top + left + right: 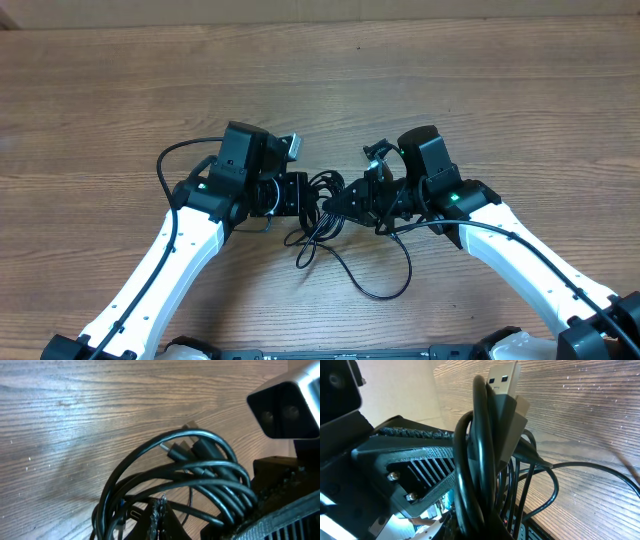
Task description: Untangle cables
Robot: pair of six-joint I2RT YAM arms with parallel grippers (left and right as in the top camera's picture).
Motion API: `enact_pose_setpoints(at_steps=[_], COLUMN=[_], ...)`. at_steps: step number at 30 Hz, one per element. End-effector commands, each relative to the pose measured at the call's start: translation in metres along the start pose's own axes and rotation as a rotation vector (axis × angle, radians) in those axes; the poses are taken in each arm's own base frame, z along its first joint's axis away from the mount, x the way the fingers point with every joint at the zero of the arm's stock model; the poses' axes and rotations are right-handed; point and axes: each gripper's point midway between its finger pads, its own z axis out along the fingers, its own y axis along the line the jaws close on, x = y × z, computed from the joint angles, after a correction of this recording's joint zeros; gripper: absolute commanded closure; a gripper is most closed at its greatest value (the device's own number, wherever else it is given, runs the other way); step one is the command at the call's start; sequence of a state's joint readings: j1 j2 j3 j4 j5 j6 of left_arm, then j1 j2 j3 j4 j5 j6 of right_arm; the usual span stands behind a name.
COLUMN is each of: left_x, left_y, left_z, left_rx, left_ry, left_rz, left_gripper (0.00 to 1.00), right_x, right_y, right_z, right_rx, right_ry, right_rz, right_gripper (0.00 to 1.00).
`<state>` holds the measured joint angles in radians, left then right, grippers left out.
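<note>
Cables (322,205) hung bunched in one dark tangle above the wooden table (120,90) in the overhead view, and everything else is placed from that tangle. Left of the tangle, the left arm (180,250) stretched up from the near edge, bent at the elbow, with its wrist turned inward. The left gripper (300,195) met the tangle side-on, jaws closed on the strands. Right of the tangle, the right arm (520,250) mirrored that pose. The right gripper (348,200) pressed into the tangle's other side, likewise clamped on the cords. One slack loop hung from the tangle toward the robot's base and curled back toward the right arm.

From the left wrist, glossy loops of the cables (200,470) arched over the wood, with small plugs (177,452) poking out near the tangle's top. A dark textured fingertip (159,515) stood just beneath the tangle, strands crossing beside it. Right of the tangle and above it sat a grey camera housing (285,405).

From the right wrist, the cables (475,470) stood upright close to the lens, wound several times over. A USB plug (502,385) rose from the tangle's top, metal end uppermost. Just left of the tangle was a black ribbed gripper body (415,465); whose it was could not be told. Thin strands ran off to the tangle's right over the table
</note>
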<state>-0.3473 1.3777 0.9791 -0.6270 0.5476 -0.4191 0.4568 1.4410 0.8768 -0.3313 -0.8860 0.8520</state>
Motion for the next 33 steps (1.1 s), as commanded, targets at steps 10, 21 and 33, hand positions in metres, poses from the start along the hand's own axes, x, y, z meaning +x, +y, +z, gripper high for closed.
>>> enact_pose_setpoints(at_steps=[10,21,33], left_x=[0.049,0.005,-0.047], left_y=[0.005,0.017,0.018], left_z=[0.012,-0.022,-0.099], left_rx=[-0.049,-0.003,0.334], left_ry=[0.170,0.052,-0.169], left_rz=[0.086,-0.013,0.079], left_gripper=[0.96,0.96,0.90], right_x=[-0.003,-0.001,0.035], right_y=[0.017,0.016,0.039], right_z=[-0.006,-0.006,-0.012], right_rx=[-0.034,-0.032,-0.226], right_ry=[-0.014,-0.007,0.151], right_rz=[-0.052,-0.090,-0.540], right_gripper=[0.96,0.96,0.96])
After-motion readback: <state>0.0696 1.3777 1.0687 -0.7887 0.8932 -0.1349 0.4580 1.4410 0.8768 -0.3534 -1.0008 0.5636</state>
